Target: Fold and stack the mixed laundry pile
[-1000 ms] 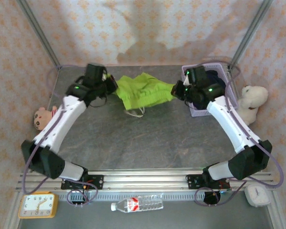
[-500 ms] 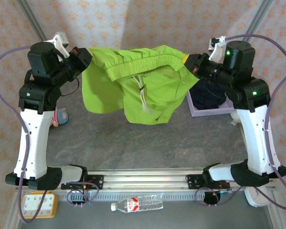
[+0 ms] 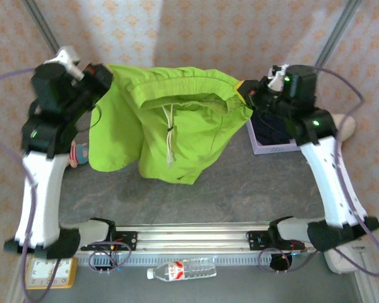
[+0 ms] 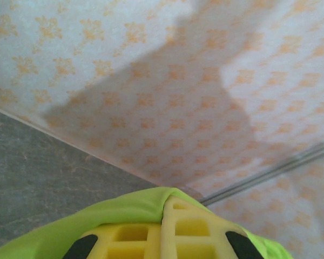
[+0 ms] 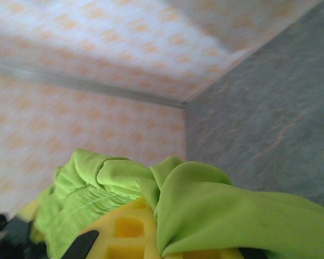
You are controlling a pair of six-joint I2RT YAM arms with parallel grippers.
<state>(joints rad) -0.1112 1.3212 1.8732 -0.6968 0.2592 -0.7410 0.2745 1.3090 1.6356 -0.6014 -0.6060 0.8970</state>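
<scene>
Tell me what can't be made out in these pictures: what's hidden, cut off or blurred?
- Navy garment: top view, mostly behind the right arm, inside the lavender basket.
- Pink toy: top view, half covered by the green garment and the left arm.
- Yellow object: top view, too blurred to identify.
- Left tool and right tool: wrist views, cut off by the bottom edge, cloth draped over them.
</scene>
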